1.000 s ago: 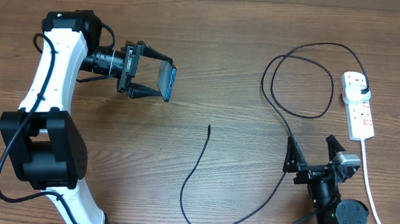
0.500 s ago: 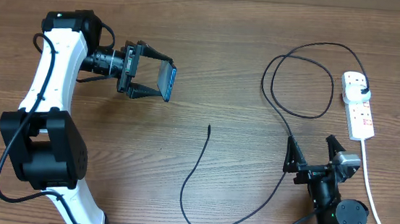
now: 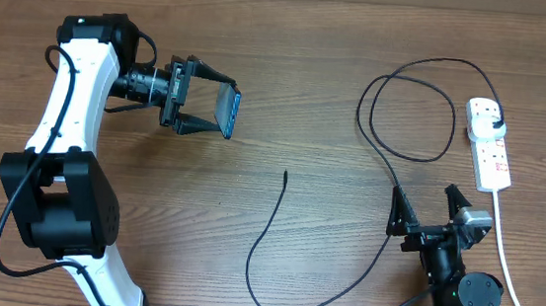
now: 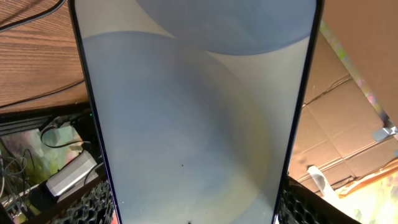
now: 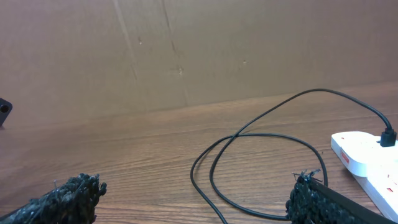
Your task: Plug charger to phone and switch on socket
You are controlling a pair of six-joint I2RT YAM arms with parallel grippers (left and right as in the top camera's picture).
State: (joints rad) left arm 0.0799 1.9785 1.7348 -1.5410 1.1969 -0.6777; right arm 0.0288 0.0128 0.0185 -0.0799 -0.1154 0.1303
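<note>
My left gripper (image 3: 203, 99) is shut on the phone (image 3: 228, 110), holding it on edge above the table at the upper left. The phone's pale blue-white screen (image 4: 199, 112) fills the left wrist view between my fingers. The black charger cable (image 3: 390, 173) loops across the right half of the table; its connector tip (image 3: 285, 174) lies free near the middle and its plug (image 3: 494, 125) sits in the white socket strip (image 3: 490, 144) at the far right. My right gripper (image 3: 429, 208) is open and empty at the lower right, with the cable loop (image 5: 249, 168) and the socket (image 5: 367, 158) ahead of it.
The socket's white cord (image 3: 507, 258) runs down the right edge past my right arm. A cardboard wall (image 5: 199, 50) stands behind the table's far edge. Bare wooden table (image 3: 100, 207) lies between the two arms.
</note>
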